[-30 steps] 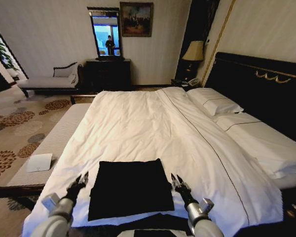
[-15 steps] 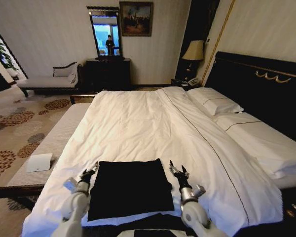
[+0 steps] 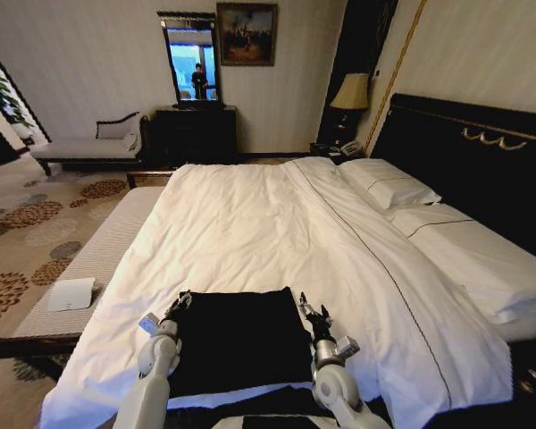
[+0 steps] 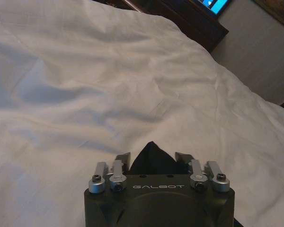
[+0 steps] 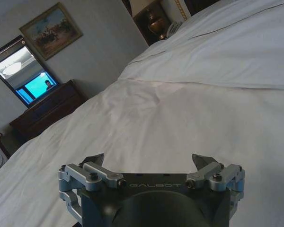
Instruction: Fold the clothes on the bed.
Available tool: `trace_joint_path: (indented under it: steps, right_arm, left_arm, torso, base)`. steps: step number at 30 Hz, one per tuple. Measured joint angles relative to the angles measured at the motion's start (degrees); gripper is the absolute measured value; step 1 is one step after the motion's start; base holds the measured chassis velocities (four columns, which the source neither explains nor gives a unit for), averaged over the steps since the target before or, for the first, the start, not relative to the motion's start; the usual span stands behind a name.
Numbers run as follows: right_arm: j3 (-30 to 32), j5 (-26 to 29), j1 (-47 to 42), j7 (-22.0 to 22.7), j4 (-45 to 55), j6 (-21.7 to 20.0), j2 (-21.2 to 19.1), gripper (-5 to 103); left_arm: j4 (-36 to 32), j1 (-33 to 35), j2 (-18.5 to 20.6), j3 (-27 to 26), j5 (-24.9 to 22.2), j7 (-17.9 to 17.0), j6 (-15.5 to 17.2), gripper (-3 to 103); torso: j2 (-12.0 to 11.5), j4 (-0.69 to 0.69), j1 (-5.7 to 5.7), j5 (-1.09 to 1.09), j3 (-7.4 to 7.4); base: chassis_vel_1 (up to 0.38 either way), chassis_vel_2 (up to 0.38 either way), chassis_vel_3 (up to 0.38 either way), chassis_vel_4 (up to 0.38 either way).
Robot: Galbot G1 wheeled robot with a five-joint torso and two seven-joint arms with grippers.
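The clothes (image 3: pixel 237 344) lie as a flat black rectangle on the near end of the bed (image 3: pixel 250 223), on the white duvet. My left gripper (image 3: pixel 180 302) is open at the rectangle's far left corner. In the left wrist view that black corner (image 4: pixel 151 158) pokes up between the spread fingers of the left gripper (image 4: pixel 153 160). My right gripper (image 3: pixel 308 309) is open at the far right corner. In the right wrist view the right gripper (image 5: pixel 149 161) has its fingers wide apart, with white duvet (image 5: pixel 189 109) beyond them and no black cloth between them.
A striped bench (image 3: pixel 98 259) runs along the bed's left side with a white box (image 3: pixel 71 293) on it. Pillows (image 3: pixel 389 188) and the dark headboard (image 3: pixel 482 152) are at the right. A dresser (image 3: pixel 195 134), a chaise (image 3: pixel 89 147) and a lamp (image 3: pixel 353 94) stand at the far wall.
Both grippers have moved forward and inward, from beside the black cloth's side edges to its two far corners. The cloth itself has not shifted.
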Motion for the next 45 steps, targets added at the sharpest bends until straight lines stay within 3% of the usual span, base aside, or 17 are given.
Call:
trace_joint_path:
  steps: [1, 13, 14, 18, 22, 27, 36, 39, 42, 43, 45]
  right_arm:
    - [0.0, 0.0, -0.1, 0.0, 0.0, 0.0, 0.1, 100]
    - [0.5, 0.0, -0.5, 0.1, -0.2, 0.0, 0.0, 100]
    - [0.5, 0.0, -0.6, 0.1, -0.2, 0.0, 0.0, 100]
    - [0.5, -0.1, -0.8, 0.1, -0.2, 0.0, 0.0, 100]
    - [0.1, -0.3, -0.9, 0.2, -0.4, 0.0, 0.2, 100]
    - [0.1, -0.4, -0.9, 0.4, -0.3, 0.0, 0.1, 100]
    - [0.5, -0.3, -1.6, 0.6, -0.1, 0.0, 0.3, 100]
    - [0.6, -0.4, -2.0, 0.6, -0.1, 0.0, 0.4, 100]
    - [0.6, -0.4, -2.0, 0.6, -0.1, 0.0, 0.3, 100]
    - [0.6, -0.5, -2.0, 0.7, -0.1, 0.0, 0.2, 100]
    - [0.6, -0.5, -1.8, 0.8, 0.0, 0.0, 0.1, 100]
  left_arm:
    - [0.2, -0.2, 0.1, 0.1, 0.0, 0.0, 0.0, 51]
    - [0.8, -0.4, 0.9, -0.5, -0.3, 0.2, 0.6, 51]
    - [0.8, -0.2, 1.5, -0.4, -0.3, 0.6, 0.7, 61]
    - [1.2, 0.3, 4.2, 0.3, 0.1, 3.0, 0.7, 73]
    - [1.5, 1.1, 8.4, 0.8, -0.7, 9.5, 0.9, 93]
    - [2.1, 0.7, 10.4, 0.8, -4.4, 12.6, 1.1, 99]
    - [4.1, -0.3, 9.8, 1.6, -5.9, 12.8, 1.7, 90]
    - [4.8, -0.8, 8.5, 1.6, -5.9, 12.4, 1.8, 77]
    - [5.1, -1.1, 8.1, 1.6, -5.9, 12.1, 1.8, 74]
    - [5.2, -1.3, 7.9, 1.5, -6.0, 11.9, 1.8, 65]
    - [5.2, -1.3, 7.9, 1.4, -6.0, 11.7, 1.8, 59]
  torso:
    - [0.0, 0.0, 0.0, 0.0, 0.0]
    - [0.0, 0.0, 0.0, 0.0, -0.01]
    - [0.0, 0.0, -0.01, 0.0, -0.01]
    - [0.0, 0.0, -0.01, -0.01, -0.01]
    - [0.0, 0.01, -0.01, 0.0, -0.01]
    - [0.0, 0.01, -0.01, 0.0, -0.01]
    - [0.0, 0.0, -0.01, 0.0, -0.01]
    - [0.0, 0.0, -0.01, 0.0, -0.01]
    - [0.0, 0.0, -0.01, 0.01, 0.0]
    - [0.0, 0.0, -0.01, 0.0, -0.01]
    - [0.0, 0.0, -0.01, 0.0, -0.01]
  base:
    - [0.0, 0.0, 0.0, 0.0]
    - [0.0, 0.0, 0.0, 0.0]
    - [0.0, 0.0, 0.0, 0.0]
    - [0.0, 0.0, 0.0, 0.0]
    - [0.0, 0.0, 0.0, 0.0]
    - [0.0, 0.0, 0.0, 0.0]
    - [0.0, 0.0, 0.0, 0.0]
    - [0.0, 0.0, 0.0, 0.0]
    - [0.0, 0.0, 0.0, 0.0]
    - [0.0, 0.0, 0.0, 0.0]
    - [0.0, 0.0, 0.0, 0.0]
